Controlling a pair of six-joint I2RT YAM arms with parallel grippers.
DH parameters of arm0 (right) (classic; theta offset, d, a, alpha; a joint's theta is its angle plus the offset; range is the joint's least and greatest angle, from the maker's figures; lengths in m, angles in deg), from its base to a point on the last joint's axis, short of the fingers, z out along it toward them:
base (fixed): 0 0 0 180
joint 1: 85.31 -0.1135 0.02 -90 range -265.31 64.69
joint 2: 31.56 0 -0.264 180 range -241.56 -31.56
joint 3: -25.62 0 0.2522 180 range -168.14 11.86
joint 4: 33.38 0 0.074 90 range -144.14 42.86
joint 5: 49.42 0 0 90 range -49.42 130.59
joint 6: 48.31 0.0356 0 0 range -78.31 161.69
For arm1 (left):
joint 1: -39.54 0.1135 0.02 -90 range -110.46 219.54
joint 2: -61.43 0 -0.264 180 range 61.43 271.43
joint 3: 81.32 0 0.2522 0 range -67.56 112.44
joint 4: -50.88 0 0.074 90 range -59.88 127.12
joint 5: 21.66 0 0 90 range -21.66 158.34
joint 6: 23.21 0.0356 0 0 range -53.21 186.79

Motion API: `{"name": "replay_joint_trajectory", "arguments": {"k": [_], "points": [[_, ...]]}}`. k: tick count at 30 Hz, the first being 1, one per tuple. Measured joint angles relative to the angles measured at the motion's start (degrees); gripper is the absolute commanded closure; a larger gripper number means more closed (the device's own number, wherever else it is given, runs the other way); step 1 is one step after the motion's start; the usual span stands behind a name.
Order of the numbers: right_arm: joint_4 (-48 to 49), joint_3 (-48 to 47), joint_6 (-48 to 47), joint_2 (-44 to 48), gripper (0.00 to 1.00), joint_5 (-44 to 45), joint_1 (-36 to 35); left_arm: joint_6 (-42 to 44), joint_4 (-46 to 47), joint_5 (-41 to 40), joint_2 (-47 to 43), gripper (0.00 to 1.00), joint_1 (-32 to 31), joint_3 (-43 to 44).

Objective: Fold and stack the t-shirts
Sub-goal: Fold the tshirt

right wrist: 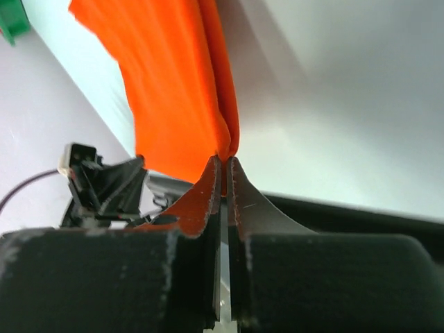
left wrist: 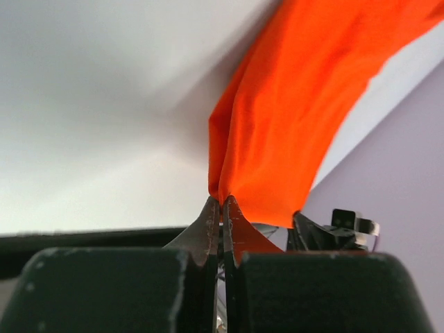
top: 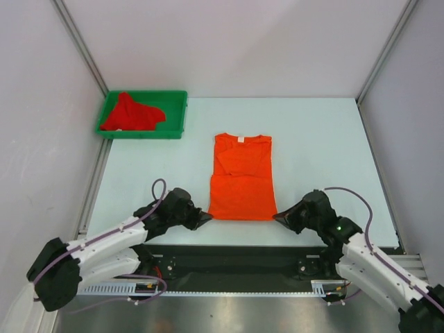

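Lying flat near the middle of the table [top: 326, 139], the orange shirt [top: 241, 177] has its collar and small white label [top: 241, 139] at the 12 o'clock end. Its hem is at 6 o'clock, nearest the arms. The sleeves look folded in, so it shows as a tall, narrow shape.

The left gripper [top: 207, 218] sits at the shirt's 7 o'clock corner, its jaws pressed together on a pinch of orange cloth. Its wrist camera shows the fabric rising away from that pinch. The right gripper [top: 277, 217] sits at the 5 o'clock corner, likewise clamped tight on the hem corner, and its own camera shows the cloth caught between the tips. Both grippers are low, close to the table's surface.

The red shirt [top: 132, 113] lies bunched in the green tray [top: 173, 118] at 10 o'clock from the orange one, well apart from it and from both arms.
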Motion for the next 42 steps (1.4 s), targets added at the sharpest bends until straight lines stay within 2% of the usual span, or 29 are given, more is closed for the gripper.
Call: {"name": "replay_joint_trajectory", "arguments": {"k": [4,8,12,17,23,27,37,42], "points": [[-7.65,0.52,3.65,7.48,1.0,1.57,-4.9,-0.72,-5.55,-1.11,-5.9,1.0,-1.55,0.0],[-9.99,-0.68,3.52,5.38,1.0,1.99,-4.66,1.66,-9.68,-2.19,-4.42,1.0,-1.77,2.29],[-8.94,-7.23,-2.54,-4.92,1.0,-0.63,3.02,10.8,-13.44,-4.26,4.07,1.0,1.29,14.8],[-2.84,-21.46,-13.53,-21.24,1.0,-4.76,14.27,24.26,-11.8,-6.32,15.32,1.0,8.04,32.46],[4.7,-36.28,-20.96,-43.12,1.0,-8.76,18.73,36.0,-9.55,-5.75,32.02,1.0,14.95,48.85],[5.7,-44.26,-23.82,-54.66,1.0,-10.47,20.98,41.35,-9.05,-2.62,44.15,1.0,17.57,58.18],[6.14,-60.37,-26.75,-69.81,1.0,-13.68,23.47,44.59,-7.3,4.81,59.43,1.0,23.12,70.25],[6.47,-63.32,-27.08,-74.47,1.0,-14.75,24.17,44.59,-5.97,7.63,63.28,1.0,24.3,73.24]]}}
